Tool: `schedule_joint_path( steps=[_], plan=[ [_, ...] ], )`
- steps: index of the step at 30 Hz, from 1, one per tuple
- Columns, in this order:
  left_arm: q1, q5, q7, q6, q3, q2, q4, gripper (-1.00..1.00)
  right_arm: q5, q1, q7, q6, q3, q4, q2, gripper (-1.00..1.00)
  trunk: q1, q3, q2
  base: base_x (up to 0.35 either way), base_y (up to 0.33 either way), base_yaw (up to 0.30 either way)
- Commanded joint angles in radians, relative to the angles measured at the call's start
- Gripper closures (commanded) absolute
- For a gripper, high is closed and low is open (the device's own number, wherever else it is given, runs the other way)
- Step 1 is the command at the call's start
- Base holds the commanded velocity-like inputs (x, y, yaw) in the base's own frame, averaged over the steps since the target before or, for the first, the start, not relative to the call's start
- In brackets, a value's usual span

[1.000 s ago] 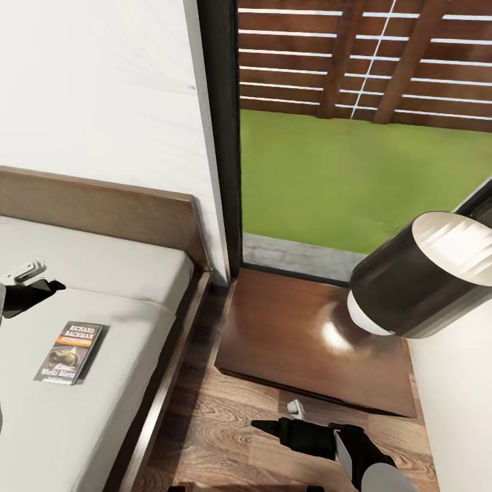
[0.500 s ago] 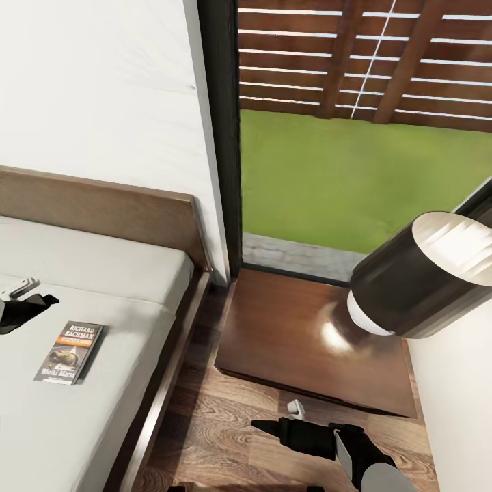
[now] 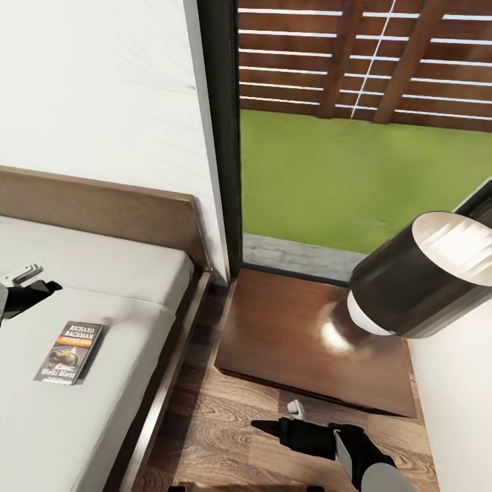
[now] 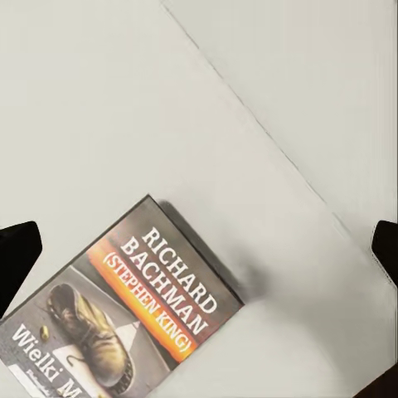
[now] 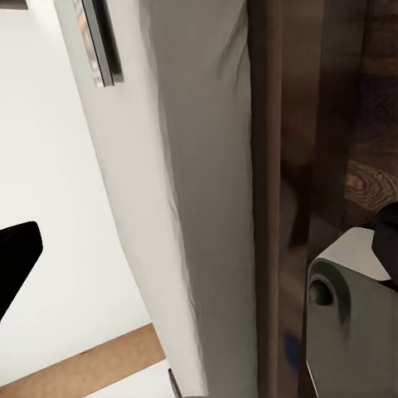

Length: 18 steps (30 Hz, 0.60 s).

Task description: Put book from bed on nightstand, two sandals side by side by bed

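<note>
one thin dark paperback book with an orange band (image 3: 69,352) lies flat on the pale grey-white mattress of my big low bed with the dark brown wooden frame (image 3: 179,342), near its edge. my left gripper (image 3: 29,287) hangs over the mattress just beside the book, not touching it, and its fingers (image 4: 16,253) are wide apart. my right gripper (image 3: 287,418) is low over the brown wood-plank floor (image 3: 219,437), near the front of the low glossy dark-brown nightstand (image 3: 301,335), and its fingers look apart. the black-shaded lamp with a white round base (image 3: 417,280) sits on the nightstand's far side. the bed frame stands between book and nightstand.
</note>
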Motion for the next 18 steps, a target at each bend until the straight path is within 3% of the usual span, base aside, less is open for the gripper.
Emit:
schedule_joint_path(
  steps=[1,7,18],
  plan=[
    [-0.009,0.010,0.010,0.004,-0.019,-0.001,-0.002,-1.00,0.008,-0.001,0.005,0.010,-0.008,-0.002,0.001,-1.00,0.000,-0.001,0.000,0.000,0.000,0.000],
    [-0.048,0.010,0.012,0.003,-0.113,-0.016,-0.003,-1.00,0.008,-0.001,0.005,0.010,-0.008,-0.002,0.001,-1.00,0.000,-0.001,0.000,0.000,0.000,0.000],
    [-0.097,0.007,0.017,0.003,-0.143,-0.029,-0.003,-1.00,0.008,-0.001,0.005,0.010,-0.008,-0.002,0.001,-1.00,0.000,-0.001,0.000,0.000,0.000,0.000]
  ],
)
